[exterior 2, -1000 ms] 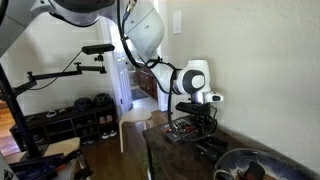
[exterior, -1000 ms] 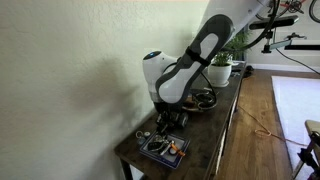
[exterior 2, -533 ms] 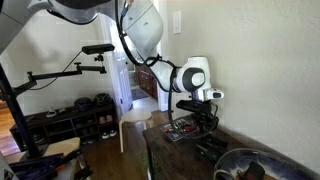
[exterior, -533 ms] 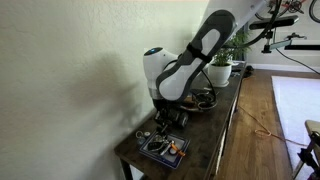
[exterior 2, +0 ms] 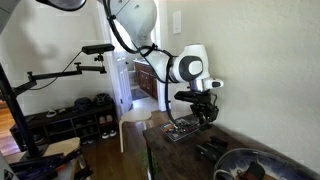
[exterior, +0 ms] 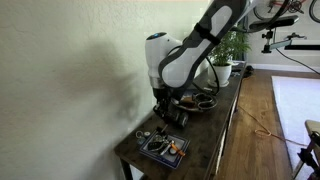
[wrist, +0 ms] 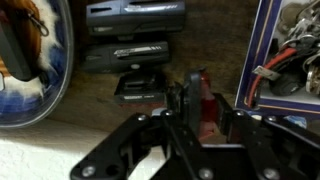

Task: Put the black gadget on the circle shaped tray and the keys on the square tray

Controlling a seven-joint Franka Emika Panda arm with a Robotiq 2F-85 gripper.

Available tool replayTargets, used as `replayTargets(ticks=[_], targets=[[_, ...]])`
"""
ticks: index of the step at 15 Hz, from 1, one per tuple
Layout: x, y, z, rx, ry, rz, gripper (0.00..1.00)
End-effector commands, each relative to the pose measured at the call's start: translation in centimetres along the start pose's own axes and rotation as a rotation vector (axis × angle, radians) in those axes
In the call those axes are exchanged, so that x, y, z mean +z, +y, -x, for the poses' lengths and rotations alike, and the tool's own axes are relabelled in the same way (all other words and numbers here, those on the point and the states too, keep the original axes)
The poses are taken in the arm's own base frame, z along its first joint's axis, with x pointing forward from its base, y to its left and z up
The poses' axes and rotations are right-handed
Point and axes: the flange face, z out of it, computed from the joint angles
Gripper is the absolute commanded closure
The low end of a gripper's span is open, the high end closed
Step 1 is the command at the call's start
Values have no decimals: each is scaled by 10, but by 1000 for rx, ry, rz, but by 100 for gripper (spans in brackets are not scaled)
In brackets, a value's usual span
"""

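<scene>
Two fingers (wrist: 177, 105) pinch a reddish oblong item (wrist: 203, 105), long axis upright in wrist view.

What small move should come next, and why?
Probably swing the gripper sideways over the circle shaped tray. It hangs clear of the table, seemingly clamped on the black gadget, which shows as a dark thing with a reddish side, and that tray lies just beside it.

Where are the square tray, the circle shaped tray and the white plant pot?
square tray (wrist: 250, 55), wrist view, on its left rim.
circle shaped tray (wrist: 67, 55), wrist view, on its right rim.
white plant pot (exterior: 221, 72), in an exterior view, on its front wall.
</scene>
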Motion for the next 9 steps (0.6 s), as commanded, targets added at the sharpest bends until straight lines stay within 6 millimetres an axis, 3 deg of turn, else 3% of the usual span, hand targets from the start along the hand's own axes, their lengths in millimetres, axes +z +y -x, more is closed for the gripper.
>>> replayTargets(ticks=[1, 6, 9], targets=[[-30, 16, 20, 11, 30, 13, 85], [-53, 59, 27, 61, 44, 55, 85], [-56, 90, 32, 96, 44, 79, 85]])
